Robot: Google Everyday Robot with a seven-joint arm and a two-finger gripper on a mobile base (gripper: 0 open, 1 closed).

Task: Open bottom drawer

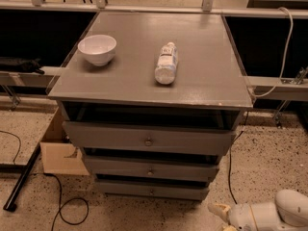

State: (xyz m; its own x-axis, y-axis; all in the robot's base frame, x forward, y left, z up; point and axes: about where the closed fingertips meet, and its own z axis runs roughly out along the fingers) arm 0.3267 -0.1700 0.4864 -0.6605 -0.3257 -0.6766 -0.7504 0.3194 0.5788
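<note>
The bottom drawer (125, 188) is the lowest, slimmest grey front of the grey cabinet, with a small round knob (152, 192) at its centre. It sits nearly flush, just under the middle drawer (120, 167). My gripper (219, 211) is at the tip of the white arm (272, 214), low at the bottom right. It is close to the floor, right of and slightly below the bottom drawer's right end, and touches nothing.
The top drawer (110, 136) is the widest front. A white bowl (97, 49) and a lying plastic bottle (166, 63) rest on the cabinet top (207, 76). A cardboard box (60, 153), a black pole (21, 182) and cables (67, 211) lie on the floor at the left.
</note>
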